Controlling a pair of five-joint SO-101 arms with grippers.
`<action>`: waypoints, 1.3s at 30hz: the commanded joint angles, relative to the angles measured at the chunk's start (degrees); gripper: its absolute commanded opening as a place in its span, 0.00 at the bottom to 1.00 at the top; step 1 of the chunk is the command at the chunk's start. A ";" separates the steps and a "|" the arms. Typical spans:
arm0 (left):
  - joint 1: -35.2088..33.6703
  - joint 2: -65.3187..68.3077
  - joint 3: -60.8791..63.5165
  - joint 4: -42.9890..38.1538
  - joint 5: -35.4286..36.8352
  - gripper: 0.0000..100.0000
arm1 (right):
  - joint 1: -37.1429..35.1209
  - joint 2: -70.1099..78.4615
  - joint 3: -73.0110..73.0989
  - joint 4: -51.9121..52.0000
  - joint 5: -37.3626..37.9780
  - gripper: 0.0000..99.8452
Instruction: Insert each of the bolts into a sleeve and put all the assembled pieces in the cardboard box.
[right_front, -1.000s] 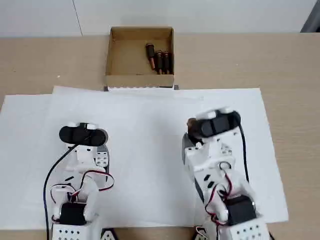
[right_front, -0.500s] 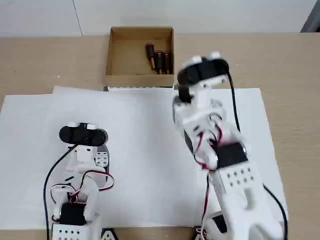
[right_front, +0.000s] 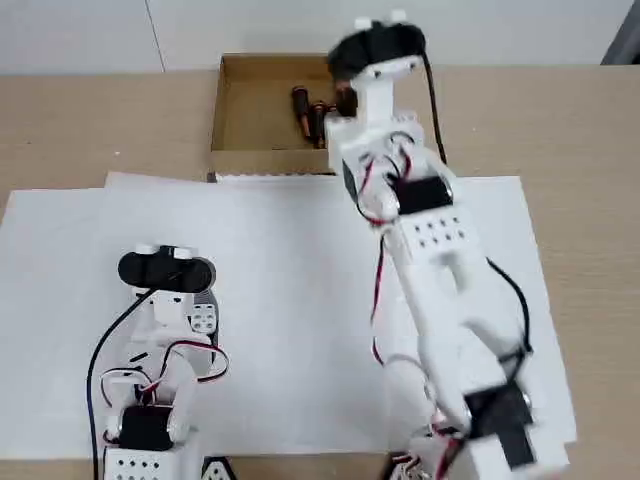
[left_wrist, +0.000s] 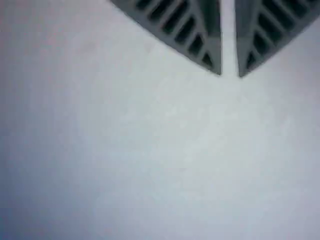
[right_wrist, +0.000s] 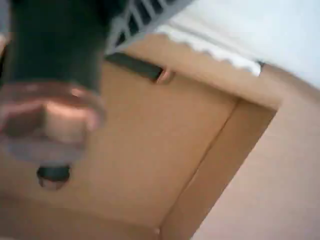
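Observation:
My right gripper hangs over the right side of the cardboard box, shut on an assembled piece: a copper bolt in a dark sleeve, seen close up above the box floor. That piece shows as a copper spot under the arm in the high view. Several assembled pieces lie in the box's right half; two of them appear on its floor. My left gripper rests low over the white paper at the near left, its fingertips almost together with nothing between them.
A large white paper sheet covers the table in front of the box. The right arm stretches diagonally across its right half. The left arm sits folded at the near left. Bare wooden table flanks the box.
The right arm has swung forward from the paper's right side to over the box, carrying the assembled piece. The left arm has not moved.

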 joint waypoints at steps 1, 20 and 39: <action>-0.53 -0.62 -0.40 0.00 -0.18 0.01 | 0.22 6.29 -9.58 -4.35 2.46 0.00; -0.53 -0.62 -0.40 0.00 -0.18 0.01 | -1.01 39.60 -26.90 -18.24 13.71 0.01; -0.53 -0.62 -0.40 0.00 -0.18 0.01 | -1.01 44.62 -32.62 -17.63 16.62 0.12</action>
